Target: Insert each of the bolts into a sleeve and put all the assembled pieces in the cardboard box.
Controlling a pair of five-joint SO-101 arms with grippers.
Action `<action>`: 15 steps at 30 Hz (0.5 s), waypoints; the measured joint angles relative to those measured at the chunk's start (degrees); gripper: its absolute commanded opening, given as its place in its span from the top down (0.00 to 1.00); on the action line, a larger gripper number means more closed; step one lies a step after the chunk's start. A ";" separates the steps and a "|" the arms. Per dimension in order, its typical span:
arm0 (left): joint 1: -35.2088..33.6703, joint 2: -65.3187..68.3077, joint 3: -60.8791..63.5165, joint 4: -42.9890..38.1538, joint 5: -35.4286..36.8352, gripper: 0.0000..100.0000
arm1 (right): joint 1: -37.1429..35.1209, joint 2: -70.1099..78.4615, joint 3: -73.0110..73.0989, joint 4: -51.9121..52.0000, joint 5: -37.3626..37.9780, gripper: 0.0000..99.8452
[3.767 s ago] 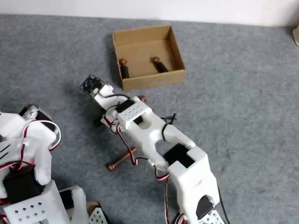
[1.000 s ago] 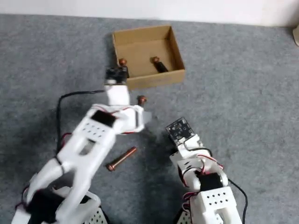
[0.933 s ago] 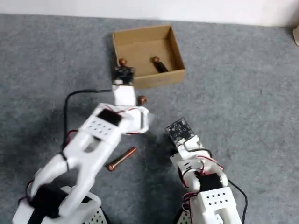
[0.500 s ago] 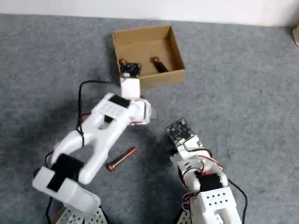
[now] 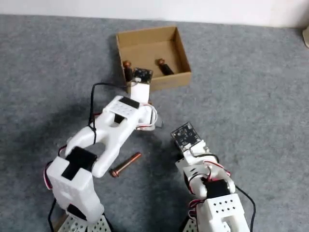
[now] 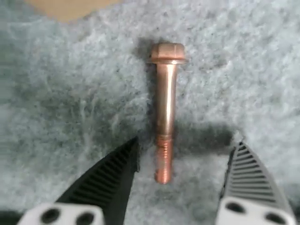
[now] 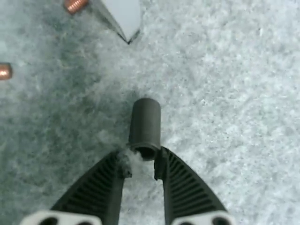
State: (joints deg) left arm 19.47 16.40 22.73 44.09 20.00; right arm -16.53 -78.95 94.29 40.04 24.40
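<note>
A copper bolt (image 6: 165,117) lies on the grey carpet just in front of the cardboard box (image 5: 182,52). My left gripper (image 6: 180,166) hangs open over it, with the threaded end between the two fingers. My right gripper (image 7: 140,161) is shut on the near end of a dark sleeve (image 7: 145,124), low over the carpet. A second bolt (image 5: 125,164) lies on the carpet between the two arms. Two assembled pieces (image 5: 127,68) (image 5: 164,66) rest inside the box.
The left arm (image 5: 120,118) stretches from the near left corner up to the box's front wall. The right arm (image 5: 205,176) stays folded near the front edge. Open carpet lies right of the box and along the far left.
The left arm has swung out and then rightward along the box front until it is over the bolt. The right arm pulled back earlier and has kept still for the last second.
</note>
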 measured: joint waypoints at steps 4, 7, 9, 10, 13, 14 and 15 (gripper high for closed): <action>0.00 1.76 -2.99 1.67 0.44 0.82 | 0.00 0.00 0.00 0.00 0.00 1.00; 0.00 3.69 -6.33 4.40 1.14 1.00 | 0.00 0.00 0.00 0.00 0.00 1.00; 0.53 5.54 -9.76 6.15 1.23 0.97 | 0.00 0.00 0.00 0.00 0.00 1.00; 0.70 6.95 -11.96 7.47 1.23 0.99 | 0.00 0.00 0.00 0.00 0.00 1.00; 1.76 10.11 -17.05 12.31 1.14 1.00 | 0.00 0.00 0.00 0.00 0.00 1.00; 1.76 10.81 -18.37 14.07 0.88 1.00 | 0.00 0.00 0.00 0.00 0.00 1.00; 1.93 11.16 -19.34 15.82 0.88 1.00 | 0.00 0.00 0.00 0.00 0.00 1.00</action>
State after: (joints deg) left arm 21.41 27.56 3.38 59.91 20.88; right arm -16.53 -78.95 94.29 40.04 24.40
